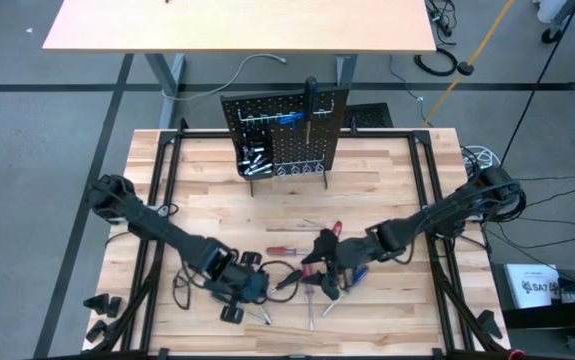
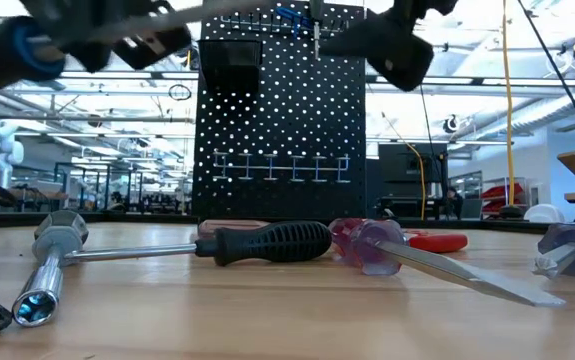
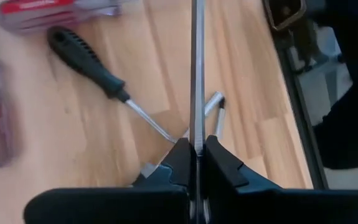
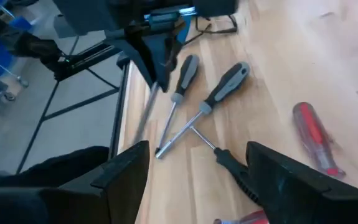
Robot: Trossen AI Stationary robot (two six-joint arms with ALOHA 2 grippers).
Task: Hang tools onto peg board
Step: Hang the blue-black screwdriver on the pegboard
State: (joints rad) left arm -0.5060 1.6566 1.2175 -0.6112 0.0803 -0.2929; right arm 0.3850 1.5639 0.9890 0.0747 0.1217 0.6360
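The left pincer [image 3: 197,163] is clamped on a thin metal shaft [image 3: 196,74], apparently a screwdriver's, gripped on the bare steel probably so the tool can be lifted from the loose tools near the worktop's [image 1: 367,190] front edge. The shaft's long axis runs crosswise to the fingers. The right pincer [image 4: 194,171] hovers open over a black-handled screwdriver [image 4: 219,93]; the peg board [image 1: 287,135] stands at the far edge.

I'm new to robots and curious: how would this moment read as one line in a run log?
left gripper: shut on metal shaft | right gripper: open, empty, above loose tools | peg board: some tools hung
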